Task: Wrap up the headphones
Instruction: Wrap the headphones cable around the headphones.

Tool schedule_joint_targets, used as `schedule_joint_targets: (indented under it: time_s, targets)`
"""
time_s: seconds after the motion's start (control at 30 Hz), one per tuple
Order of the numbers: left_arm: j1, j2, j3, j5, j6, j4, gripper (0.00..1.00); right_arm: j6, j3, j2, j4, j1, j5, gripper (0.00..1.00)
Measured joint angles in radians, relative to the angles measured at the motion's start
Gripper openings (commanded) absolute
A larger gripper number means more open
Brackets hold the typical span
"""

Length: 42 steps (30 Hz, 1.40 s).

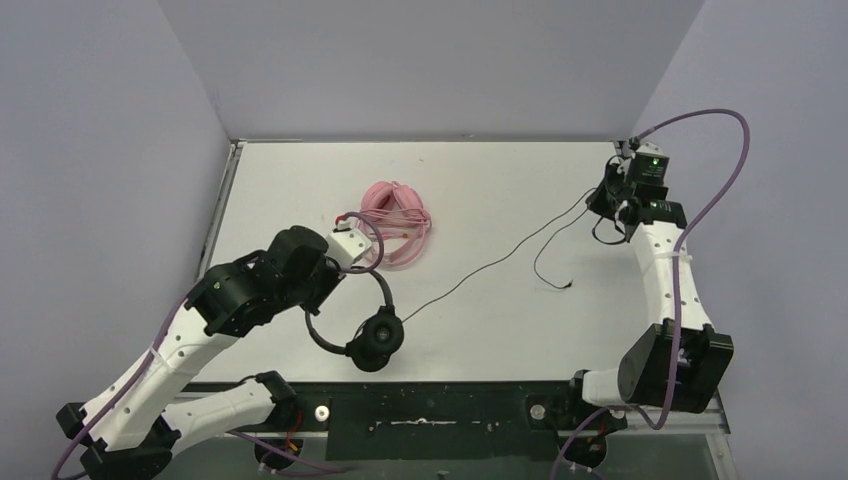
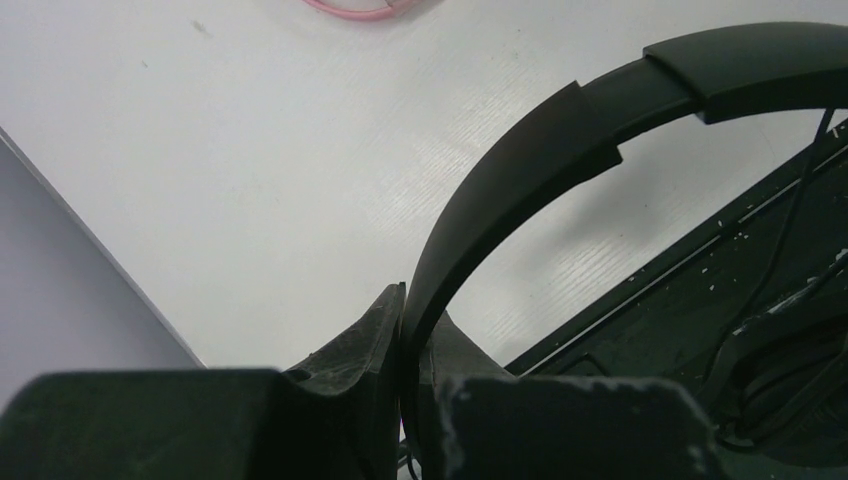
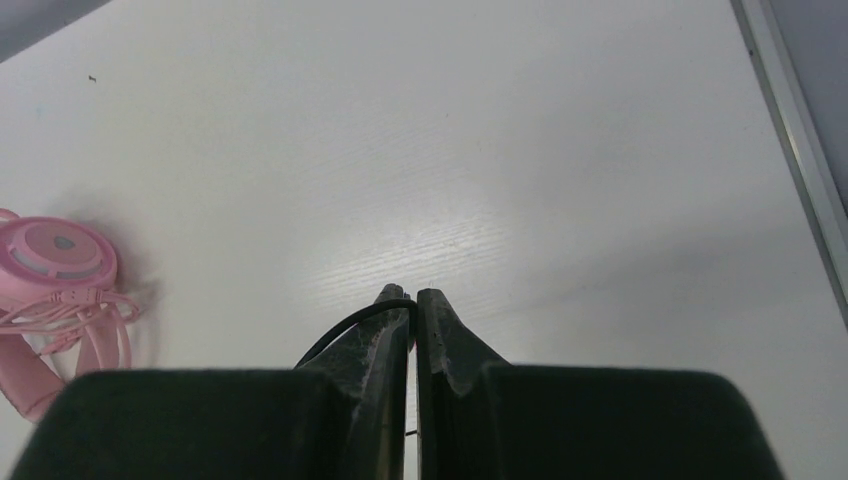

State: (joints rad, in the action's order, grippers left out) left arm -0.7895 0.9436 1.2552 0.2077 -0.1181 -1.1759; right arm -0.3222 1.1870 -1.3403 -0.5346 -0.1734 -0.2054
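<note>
Top external view: the left tool (image 1: 365,262) is clenched on the headband of the black headphones (image 1: 378,338), left of centre. Their ear cup sits low in the frame, close to the near edge of the desk (image 1: 480,180). The black cable (image 1: 500,262) runs from that cup diagonally up to the right tool (image 1: 610,203), which is pinched shut on it near the desk's right edge. A loose loop and the plug end lie just below and left of that tool. The pink headphones (image 1: 395,215) lie bundled at upper centre, just beside the left tool and well apart from the right one.

Bare desk spans the middle and the lower right of the frame, crossed only by the cable. In the left wrist view the headband arcs to the upper right, with the desk's dark near edge at lower right.
</note>
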Motion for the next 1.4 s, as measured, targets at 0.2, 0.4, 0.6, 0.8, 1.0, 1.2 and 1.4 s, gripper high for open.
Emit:
schedule_joint_targets:
  time_s: [0.2, 0.4, 0.6, 0.8, 1.0, 1.2, 1.4]
  targets:
    - [-0.043, 0.011, -0.046, 0.052, 0.029, 0.03, 0.0, -0.012, 0.125, -0.062, -0.007, -0.005, 0.006, 0.0]
    - [-0.083, 0.057, -0.074, 0.108, 0.068, 0.065, 0.0, -0.024, 0.221, -0.115, -0.026, -0.004, -0.018, 0.0]
    - [-0.089, 0.133, -0.101, 0.187, 0.132, 0.085, 0.0, -0.031, 0.326, -0.163, -0.071, -0.001, -0.05, 0.0]
    - [-0.089, 0.227, -0.106, 0.234, 0.209, 0.108, 0.0, -0.033, 0.467, -0.218, -0.098, 0.06, -0.072, 0.0]
    - [-0.096, 0.347, -0.106, 0.264, 0.28, 0.133, 0.0, -0.029, 0.673, -0.285, -0.163, 0.142, -0.087, 0.0]
    - [-0.101, 0.404, -0.106, 0.291, 0.317, 0.159, 0.0, -0.034, 0.841, -0.33, -0.209, 0.178, -0.096, 0.0]
    - [-0.101, 0.511, -0.093, 0.327, 0.372, 0.162, 0.0, -0.05, 1.005, -0.374, -0.257, 0.264, -0.1, 0.0]
